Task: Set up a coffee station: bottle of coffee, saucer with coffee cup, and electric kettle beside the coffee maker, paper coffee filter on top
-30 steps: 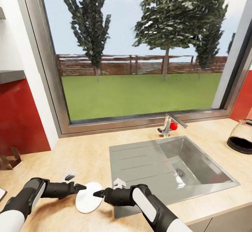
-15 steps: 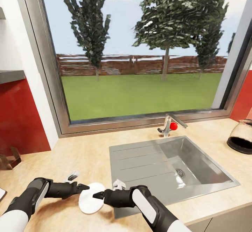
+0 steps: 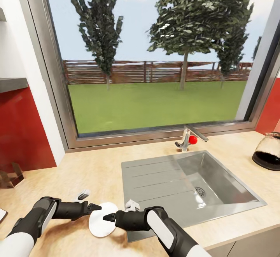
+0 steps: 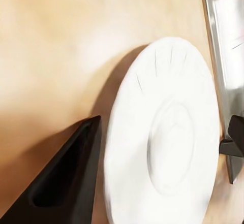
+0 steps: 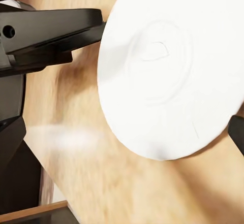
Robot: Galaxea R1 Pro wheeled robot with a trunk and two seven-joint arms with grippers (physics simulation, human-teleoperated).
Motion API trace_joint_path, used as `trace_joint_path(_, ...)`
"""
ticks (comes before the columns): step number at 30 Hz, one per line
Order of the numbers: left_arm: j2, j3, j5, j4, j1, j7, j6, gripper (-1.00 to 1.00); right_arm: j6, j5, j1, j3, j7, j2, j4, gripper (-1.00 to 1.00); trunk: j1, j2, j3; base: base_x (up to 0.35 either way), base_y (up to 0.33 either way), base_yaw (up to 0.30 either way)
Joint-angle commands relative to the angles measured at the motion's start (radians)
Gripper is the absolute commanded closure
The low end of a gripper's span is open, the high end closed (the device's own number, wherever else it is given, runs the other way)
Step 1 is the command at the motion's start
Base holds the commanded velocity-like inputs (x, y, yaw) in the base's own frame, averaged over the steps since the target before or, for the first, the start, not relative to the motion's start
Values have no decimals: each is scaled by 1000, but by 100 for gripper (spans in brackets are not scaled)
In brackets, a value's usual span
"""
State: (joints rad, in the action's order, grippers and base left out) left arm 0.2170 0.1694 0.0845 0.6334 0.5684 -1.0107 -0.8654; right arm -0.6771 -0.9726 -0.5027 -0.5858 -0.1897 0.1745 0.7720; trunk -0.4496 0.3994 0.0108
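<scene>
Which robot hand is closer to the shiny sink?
The right gripper. It pokes at the saucer from the sink's side, its arm lying over the sink's front corner. The left gripper comes from the saucer's far side, over bare kitchen countertop.

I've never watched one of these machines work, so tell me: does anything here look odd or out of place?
Yes: the saucer isn't flat on the kitchen countertop. It hangs tilted beside the sink, pinched at opposite rims between the left gripper and right gripper.

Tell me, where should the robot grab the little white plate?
Probably by its thin rim. The saucer is flat and shallow, with nothing else to pinch. The left gripper and right gripper sit at opposite edges, so coming in sideways at the rim suits it.
</scene>
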Motion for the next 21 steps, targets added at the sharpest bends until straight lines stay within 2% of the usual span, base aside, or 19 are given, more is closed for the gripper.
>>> trace_joint_path(1,-2,4,13,0,0,-8,-6,-100,-2,2,-1,0,-4,0,0,-100,0,1,-1,0,0,0)
trace_joint_path(12,-8,5,14,2,0,-9,-6,-100,-2,2,1,0,-2,0,-1,-100,0,1,-1,0,0,0)
trace_joint_path(13,-9,5,12,1,0,-9,-6,-100,-1,0,1,1,-2,0,-28,-100,0,1,-1,0,0,0)
trace_joint_path(21,-9,5,12,0,-1,-9,-6,-100,25,1,1,1,-1,0,-48,-100,0,1,-1,0,0,0)
